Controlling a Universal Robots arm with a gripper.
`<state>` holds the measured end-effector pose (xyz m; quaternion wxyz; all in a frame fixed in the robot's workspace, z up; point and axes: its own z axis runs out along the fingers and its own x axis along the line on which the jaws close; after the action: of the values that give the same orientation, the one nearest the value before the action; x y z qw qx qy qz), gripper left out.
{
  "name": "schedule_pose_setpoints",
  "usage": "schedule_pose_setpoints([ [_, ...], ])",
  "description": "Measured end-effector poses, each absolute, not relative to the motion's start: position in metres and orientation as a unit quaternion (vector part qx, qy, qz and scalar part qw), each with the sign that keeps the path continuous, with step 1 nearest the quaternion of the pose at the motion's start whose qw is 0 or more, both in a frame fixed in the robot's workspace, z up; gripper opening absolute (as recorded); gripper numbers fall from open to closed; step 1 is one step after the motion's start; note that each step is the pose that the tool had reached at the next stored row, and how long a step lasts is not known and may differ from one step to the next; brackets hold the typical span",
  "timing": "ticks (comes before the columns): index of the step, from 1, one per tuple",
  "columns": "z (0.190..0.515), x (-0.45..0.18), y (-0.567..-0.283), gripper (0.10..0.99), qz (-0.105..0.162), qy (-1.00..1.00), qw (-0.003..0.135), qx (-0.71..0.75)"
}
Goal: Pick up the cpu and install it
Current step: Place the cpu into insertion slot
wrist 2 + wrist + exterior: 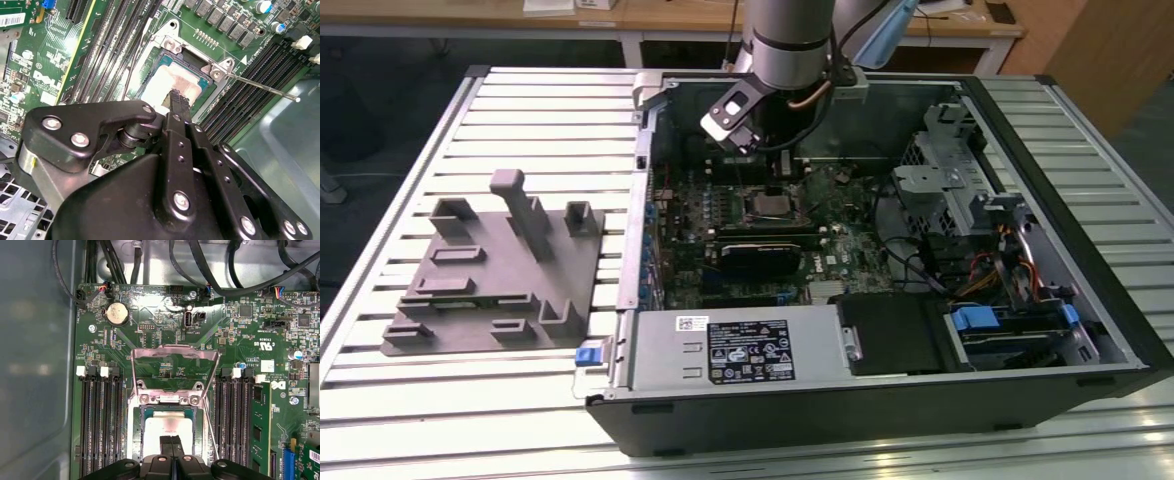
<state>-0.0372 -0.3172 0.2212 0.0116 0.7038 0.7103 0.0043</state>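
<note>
Closest to us, the arm's black jaws are pressed together with no gap between them. Their tips are right over the small flat square cpu with the pale silver-grey metal top [161,82], though we cannot tell whether they touch it. The cpu [167,426] lies flat in the metal-framed socket [134,440] on the green motherboard [150,325], and nothing is gripped between the jaws.

Just past the cpu, the socket's silver hinged retention frame [175,351] stands swung open. In the second wrist view its thin steel lever rod [260,88] juts out sideways. Long black memory slots [100,425] run along both sides of the socket. Further on we see a round silver coin battery [116,313].

In the exterior view the cpu [771,207] sits inside the open black computer case [881,410]. To the exterior view's left of the case, a large grey moulded plastic tray with upright blocks [480,300] rests on the slatted metal desk [520,110].
</note>
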Motion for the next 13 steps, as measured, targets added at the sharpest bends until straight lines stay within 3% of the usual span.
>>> schedule_pose_setpoints([
  [13, 0.233, -0.037, -0.317, 0.106, 0.004, 0.71, 0.012, 0.704],
])
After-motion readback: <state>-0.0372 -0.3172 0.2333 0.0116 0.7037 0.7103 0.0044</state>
